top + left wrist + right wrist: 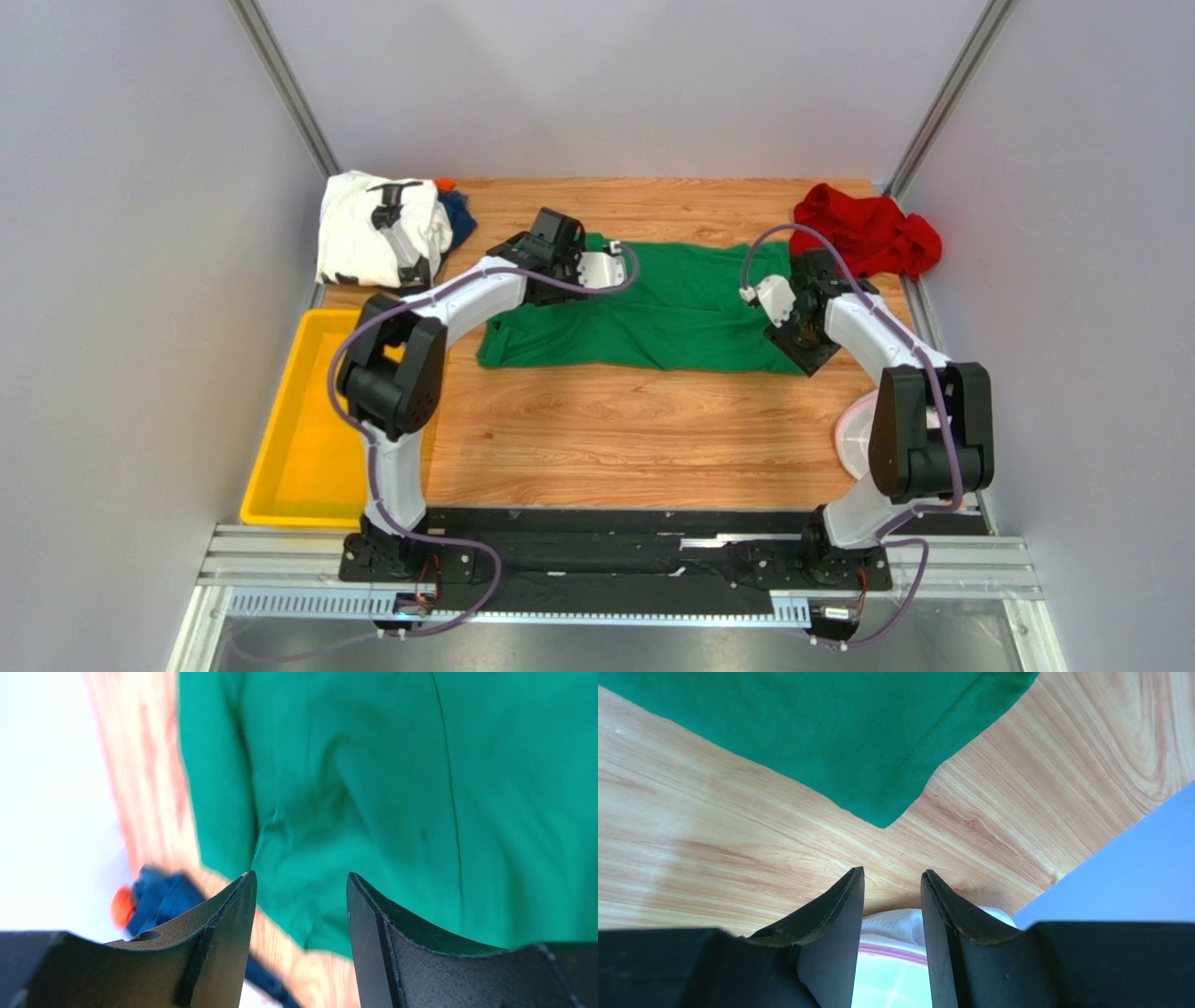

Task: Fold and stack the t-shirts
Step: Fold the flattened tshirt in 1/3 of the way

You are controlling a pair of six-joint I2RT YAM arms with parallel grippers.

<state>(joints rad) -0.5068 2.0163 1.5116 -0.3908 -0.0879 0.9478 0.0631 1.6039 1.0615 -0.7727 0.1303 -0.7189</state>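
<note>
The green t-shirt [659, 315] lies flat across the middle of the table as a wide band. My left gripper [582, 255] hovers over its far left corner. In the left wrist view this gripper [302, 882] is open, with mostly green cloth [393, 784] below and nothing between the fingers. My right gripper [797, 336] hangs above the shirt's right end. It is open and empty [892, 876], with the shirt's near corner [878, 749] just ahead of it. The white printed t-shirt [368, 227] and the dark blue one [457, 217] lie at the back left. The red one [867, 231] is bunched at the back right.
A yellow tray [302, 420] sits off the table's left edge. The round white-and-pink mesh basket [853, 437] stands at the right, partly behind my right arm and showing under the right fingers [913, 952]. Grey walls close in the back and both sides.
</note>
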